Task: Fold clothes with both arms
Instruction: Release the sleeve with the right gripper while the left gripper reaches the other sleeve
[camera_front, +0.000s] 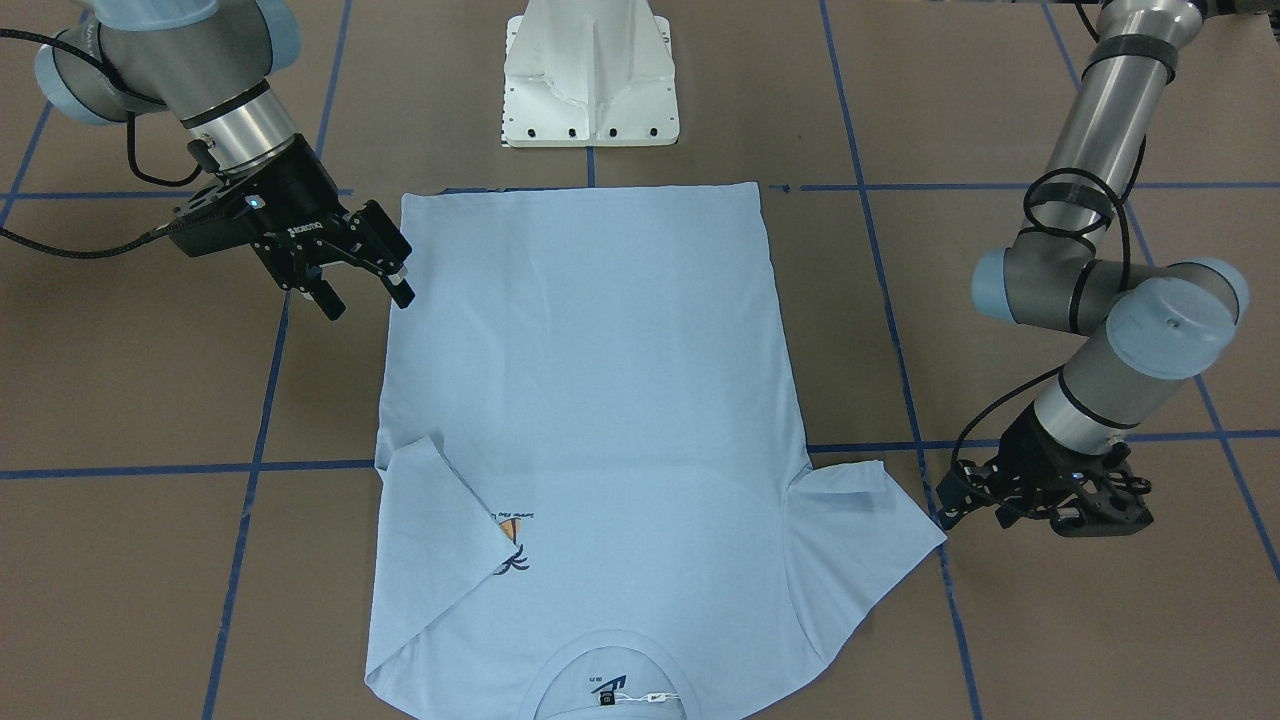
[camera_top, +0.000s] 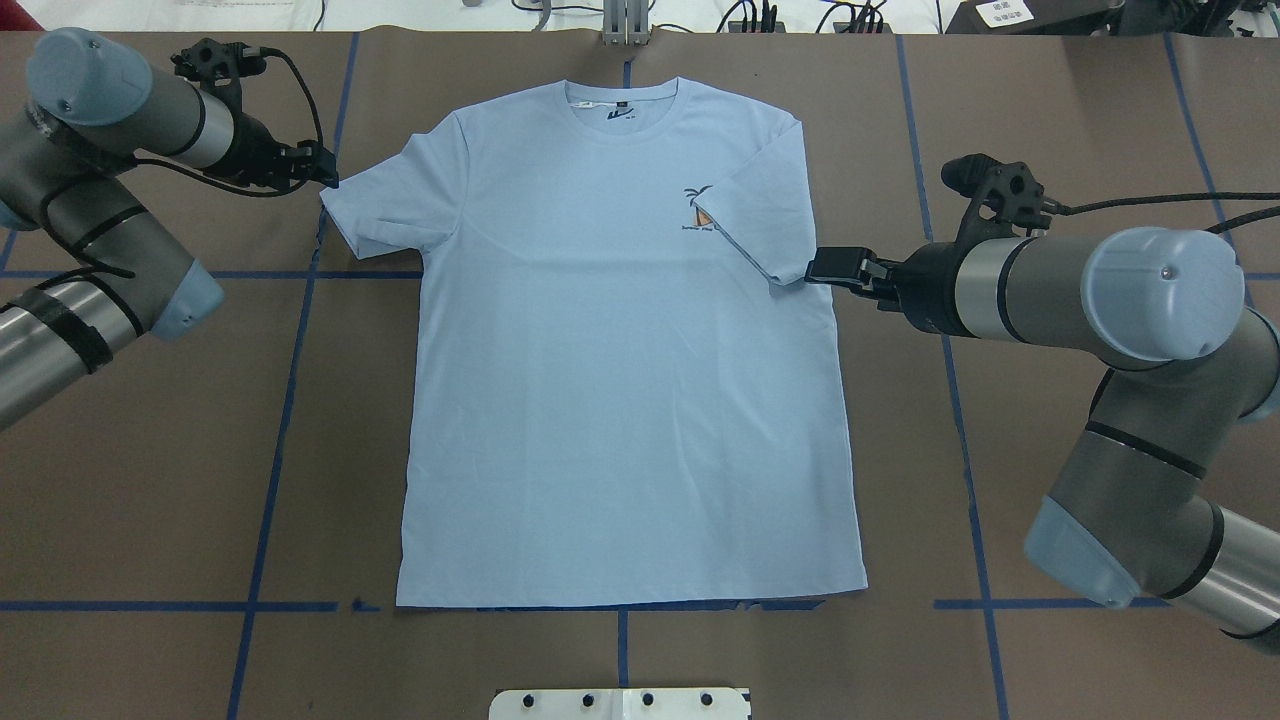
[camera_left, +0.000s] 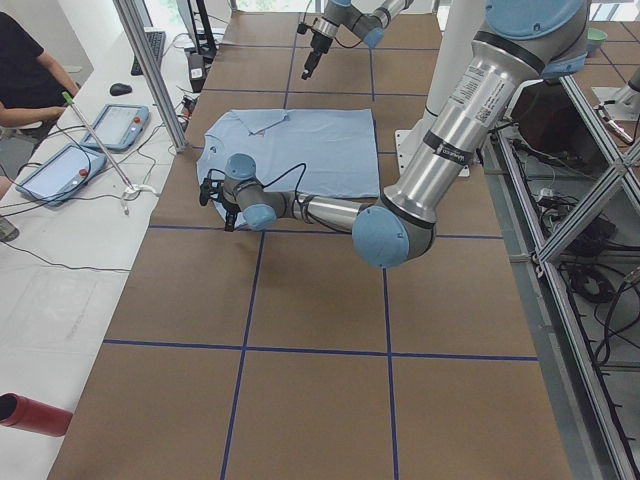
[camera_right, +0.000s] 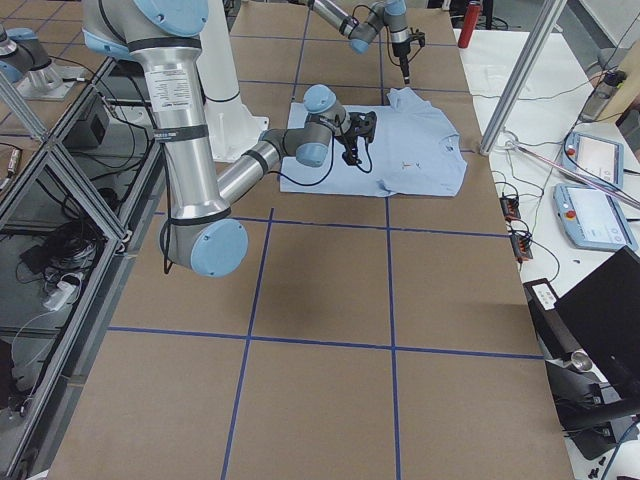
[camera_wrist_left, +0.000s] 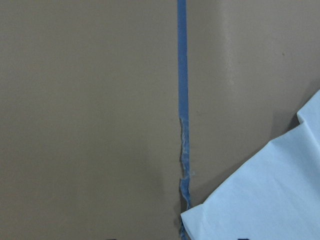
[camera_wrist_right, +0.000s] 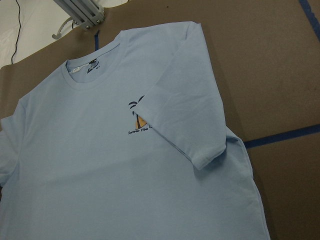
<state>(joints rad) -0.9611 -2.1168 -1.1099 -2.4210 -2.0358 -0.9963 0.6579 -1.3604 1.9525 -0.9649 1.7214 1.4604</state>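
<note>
On the brown table (camera_top: 150, 450), seen from above, the T-shirt (camera_top: 620, 380) lies flat in the middle, chest up. Its collar (camera_top: 625, 100) is at 12 o'clock and its hem (camera_top: 630, 598) is at 6 o'clock. The right sleeve (camera_top: 765, 210), at about 2 o'clock, is folded in over the chest and hides a bit of the palm-tree print (camera_top: 700, 205). The left sleeve (camera_top: 385, 205), at about 10 o'clock, is not folded yet. It sticks out flat toward 9 o'clock.

My right pincer (camera_front: 365, 292) is at 3 o'clock of the shirt, just beside the low corner of the folded sleeve. Its two fingers are wide apart and hold nothing. My left pincer (camera_top: 325, 178) is at the very tip of the left sleeve. It looks like it touches the cloth, but its fingers are still apart and hold no cloth yet.

I think the job now is to fold the left sleeve in. To do it well, I should pinch just the corner of the sleeve, and not the table. Then I should lift it only a little, carry it toward 3 o'clock, and lay it down flat so both sides match. I should go slow, so the shirt does not slide or bunch up. My right pincer should not bump the sleeve that is already folded.
</note>
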